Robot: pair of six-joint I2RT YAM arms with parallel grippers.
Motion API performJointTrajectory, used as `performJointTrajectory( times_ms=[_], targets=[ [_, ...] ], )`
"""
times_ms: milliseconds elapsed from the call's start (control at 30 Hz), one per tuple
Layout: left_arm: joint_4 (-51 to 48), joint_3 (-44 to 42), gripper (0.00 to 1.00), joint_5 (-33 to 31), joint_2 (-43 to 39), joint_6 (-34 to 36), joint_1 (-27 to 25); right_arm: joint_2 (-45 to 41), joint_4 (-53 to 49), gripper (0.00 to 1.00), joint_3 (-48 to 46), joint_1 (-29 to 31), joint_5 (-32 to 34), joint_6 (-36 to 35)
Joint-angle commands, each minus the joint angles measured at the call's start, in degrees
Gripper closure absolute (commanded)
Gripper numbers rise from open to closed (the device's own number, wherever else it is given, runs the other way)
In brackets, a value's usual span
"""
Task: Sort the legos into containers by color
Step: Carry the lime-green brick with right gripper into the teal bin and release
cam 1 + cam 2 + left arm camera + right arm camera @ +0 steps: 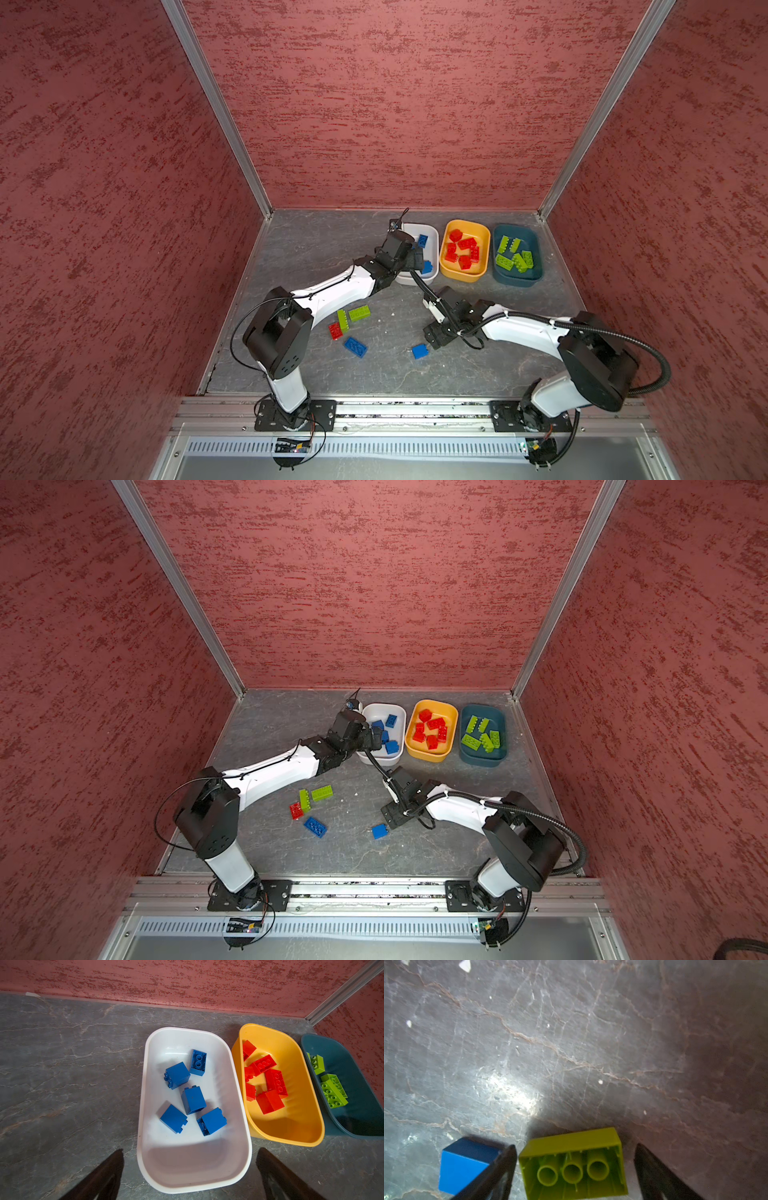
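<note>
Lime green brick (573, 1165): it lay underside up on the grey stone-patterned table (316, 257), between the fingers of my right gripper (575, 1145). Those jaws stood open, one finger on each side of the brick, with a narrow gap visible on both sides; nothing was gripped. A blue square brick (465, 1163) sat just outside one finger (502, 1167); I could not tell whether the two touched.

My left gripper (190, 1149) hovered above the near end of the white tub (193, 1165), jaws spread wide and empty. The white tub held five blue bricks (193, 1100). Beside it, the yellow-orange tub (291, 1124) held the red bricks (276, 1082), and the dark teal tub (357, 1120) held further green bricks (333, 1093). The three tubs stood in a row near the back wall.

Loose on the table, well apart from the tubs, lay two green oblong bricks (359, 312), a red brick (335, 331) and a blue oblong brick (355, 347), clustered near my left arm.
</note>
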Motion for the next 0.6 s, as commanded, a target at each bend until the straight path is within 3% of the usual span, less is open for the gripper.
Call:
performJointTrajectory(
  times_ms=[0, 167, 300, 433, 567],
  targets=[
    [-1.60, -1.39, 0.00, -4.98, -2.48, -2.27, 0.55, 0.59, -1.78, 0.22, 2.01, 0.66, 2.97, 0.28],
    [-0.07, -3.61, 0.01, -4.04, -4.18, -3.30, 1.75, 0.88, -1.50, 0.31, 1.58, 0.66, 4.85, 2.54],
    [0.43, -3.68, 0.01, 0.19, -3.92, -2.10, 2.26, -1.42, -0.51, 0.38, 1.53, -1.03, 7.38, 5.11],
    [3.60, -5.27, 0.01, 4.53, -4.23, -1.96, 2.62, -7.56, 2.36, 0.43, -0.65, -5.93, 7.74, 8.49],
    [6.22, -5.08, 0.01, 10.82, -3.43, 0.65, 2.61, -14.42, 6.28, 0.45, -3.93, -13.70, 3.90, 11.01]
  ],
)
